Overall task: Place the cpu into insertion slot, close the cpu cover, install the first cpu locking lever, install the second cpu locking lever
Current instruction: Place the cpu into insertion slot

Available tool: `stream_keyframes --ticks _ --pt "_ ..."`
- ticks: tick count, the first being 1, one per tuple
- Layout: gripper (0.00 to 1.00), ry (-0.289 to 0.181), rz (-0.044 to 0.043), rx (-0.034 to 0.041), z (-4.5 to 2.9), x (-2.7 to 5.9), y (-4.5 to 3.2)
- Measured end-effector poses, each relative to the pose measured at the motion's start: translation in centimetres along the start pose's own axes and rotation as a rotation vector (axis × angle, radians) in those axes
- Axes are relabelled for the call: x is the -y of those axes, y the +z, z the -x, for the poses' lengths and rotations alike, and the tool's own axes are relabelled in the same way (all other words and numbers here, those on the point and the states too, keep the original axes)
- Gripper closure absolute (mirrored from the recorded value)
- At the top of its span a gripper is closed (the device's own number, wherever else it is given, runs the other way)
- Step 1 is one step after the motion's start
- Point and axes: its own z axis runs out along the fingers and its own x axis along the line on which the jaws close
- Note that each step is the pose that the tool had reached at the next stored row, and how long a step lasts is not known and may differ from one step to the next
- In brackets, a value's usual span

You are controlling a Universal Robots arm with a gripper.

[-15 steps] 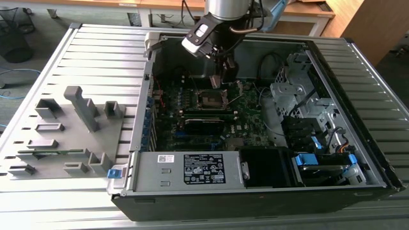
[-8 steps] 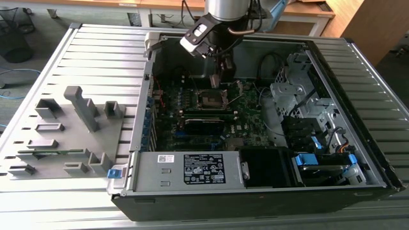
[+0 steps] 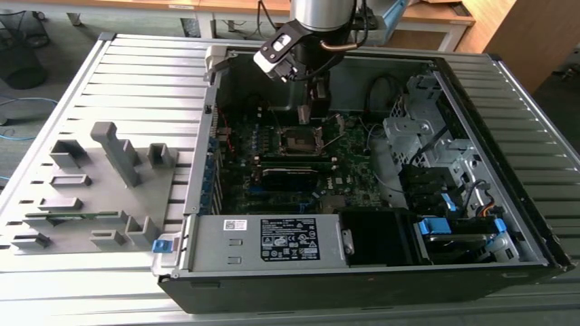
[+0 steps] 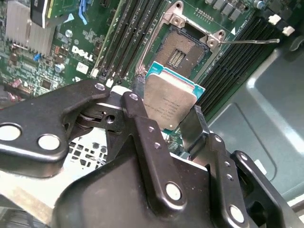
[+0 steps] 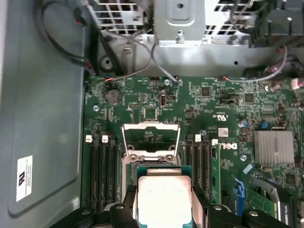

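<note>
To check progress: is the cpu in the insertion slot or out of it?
Out. The pincer grips the cpu, and the insertion slot lies empty, its contacts bare.

The claw [image 3: 316, 107] hangs in the open case [image 3: 363, 288] above the slot [image 3: 300, 141]; a grey rack [image 3: 109, 178] lies at the exterior view's left.

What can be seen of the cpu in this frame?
The cpu is a flat square chip with a dull silver-grey metal top and a thin green border. The pincer is shut on two opposite edges and holds it in the air over the motherboard. It sits just short of the open insertion slot, apart from it and not yet seated.
</note>
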Motion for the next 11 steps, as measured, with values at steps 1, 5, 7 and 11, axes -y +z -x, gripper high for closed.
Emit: stream_keyframes --ticks 1,5,7,11 --pt "0.46 0.001 0.0001 0.0000 0.00 0.00 0.00" --pt "0.46 0.001 -0.0038 0.0000 -0.01 0.00 0.02" --pt "0.46 0.001 -0.0153 0.0005 0.00 0.00 0.02" --pt "0.46 0.001 -0.0156 0.0005 0.00 -0.01 0.02"
